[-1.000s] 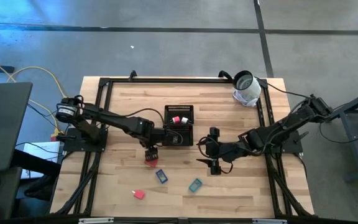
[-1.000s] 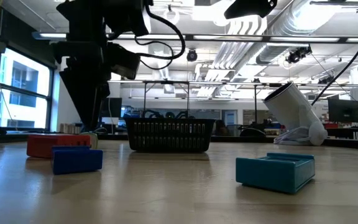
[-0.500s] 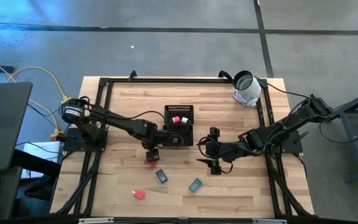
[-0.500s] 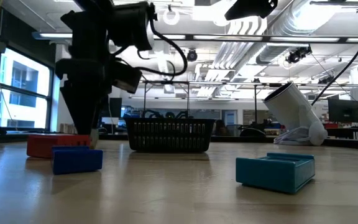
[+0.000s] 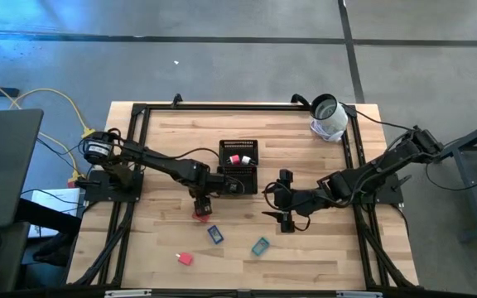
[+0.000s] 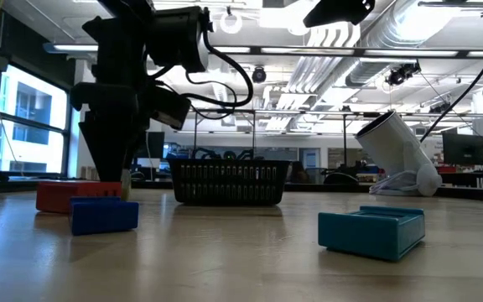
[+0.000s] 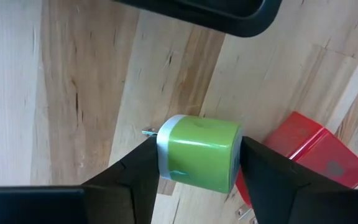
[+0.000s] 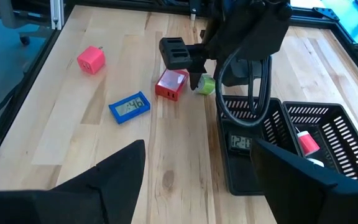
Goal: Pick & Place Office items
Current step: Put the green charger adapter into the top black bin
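Note:
A green block (image 7: 197, 155) with a pale grey end and a metal prong lies on the wooden table, close beside a red block (image 7: 316, 155). My left gripper (image 7: 197, 163) points straight down over it, one finger on each side of the block. In the high view this gripper (image 5: 202, 204) stands just in front of the black mesh tray (image 5: 226, 184). A blue block (image 5: 214, 234), a teal block (image 5: 260, 246) and a small pink-red block (image 5: 185, 259) lie nearer the front edge. My right gripper (image 5: 283, 199) hangs open above the table, right of the tray. My left gripper pinches the green block between its two fingers, on two opposite side faces (image 7: 166, 163). The fingers come from above, pointing down. The block lies with its prong end (image 7: 149, 132) sticking out sideways from between the fingers, low at the table top next to the red block.
The tray (image 8: 278, 180) holds a red-and-white piece (image 8: 304, 142) and a black piece with a display (image 8: 241, 143). A white-and-grey roll (image 5: 328, 117) leans at the far right corner. Bare wood lies left of the blocks and along the front edge.
My left gripper has sunk toward the table beside the red block and then stayed there. The blocks on the table have not moved.

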### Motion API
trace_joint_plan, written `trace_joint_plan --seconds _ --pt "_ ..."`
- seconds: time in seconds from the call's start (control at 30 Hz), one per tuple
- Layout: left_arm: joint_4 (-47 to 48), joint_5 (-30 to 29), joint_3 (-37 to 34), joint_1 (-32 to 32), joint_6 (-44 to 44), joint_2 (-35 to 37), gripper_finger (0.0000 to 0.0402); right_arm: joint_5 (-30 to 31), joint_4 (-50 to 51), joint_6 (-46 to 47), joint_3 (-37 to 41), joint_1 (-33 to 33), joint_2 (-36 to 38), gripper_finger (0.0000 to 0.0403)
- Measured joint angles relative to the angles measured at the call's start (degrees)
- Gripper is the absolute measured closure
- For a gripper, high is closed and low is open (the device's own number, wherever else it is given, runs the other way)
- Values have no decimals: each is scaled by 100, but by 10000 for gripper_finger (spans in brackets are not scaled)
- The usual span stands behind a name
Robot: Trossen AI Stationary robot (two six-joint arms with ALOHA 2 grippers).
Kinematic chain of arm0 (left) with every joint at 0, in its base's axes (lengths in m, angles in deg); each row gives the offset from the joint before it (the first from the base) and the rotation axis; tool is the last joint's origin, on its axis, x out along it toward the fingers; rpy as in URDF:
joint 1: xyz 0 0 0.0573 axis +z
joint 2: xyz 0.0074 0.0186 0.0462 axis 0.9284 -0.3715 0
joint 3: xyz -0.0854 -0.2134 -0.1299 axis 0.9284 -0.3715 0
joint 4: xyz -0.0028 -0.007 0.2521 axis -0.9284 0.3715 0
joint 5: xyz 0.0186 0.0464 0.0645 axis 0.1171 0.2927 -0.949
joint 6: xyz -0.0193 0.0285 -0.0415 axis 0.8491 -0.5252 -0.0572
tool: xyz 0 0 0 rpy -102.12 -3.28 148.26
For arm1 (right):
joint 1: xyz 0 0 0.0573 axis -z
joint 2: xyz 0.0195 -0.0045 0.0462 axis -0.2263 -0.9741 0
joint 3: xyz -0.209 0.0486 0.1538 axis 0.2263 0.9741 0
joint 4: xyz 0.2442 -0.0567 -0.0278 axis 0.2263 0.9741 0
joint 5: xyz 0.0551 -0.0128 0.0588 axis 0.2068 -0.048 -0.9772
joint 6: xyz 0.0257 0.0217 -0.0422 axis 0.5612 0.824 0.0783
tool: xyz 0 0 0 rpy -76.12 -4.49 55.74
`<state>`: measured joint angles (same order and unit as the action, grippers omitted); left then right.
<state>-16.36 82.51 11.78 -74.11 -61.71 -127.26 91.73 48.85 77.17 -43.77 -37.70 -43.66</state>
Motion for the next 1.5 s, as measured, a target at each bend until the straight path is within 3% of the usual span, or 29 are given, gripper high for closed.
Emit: trace_joint_plan --seconds 0.37,0.83,1.27,1.5 --pt "32 11 0 0 -246 2 219 0 2 -2 0 0 -1 125" --pt "465 -470 11 136 -389 181 219 0 18 -2 0 -2 -1 125" --pt "592 -1501 50 27 -445 1899 219 68 146 -4 2 162 -1 125" --pt "-526 -1812 51 -513 -910 2784 219 61 146 -43 2 455 -1 125"
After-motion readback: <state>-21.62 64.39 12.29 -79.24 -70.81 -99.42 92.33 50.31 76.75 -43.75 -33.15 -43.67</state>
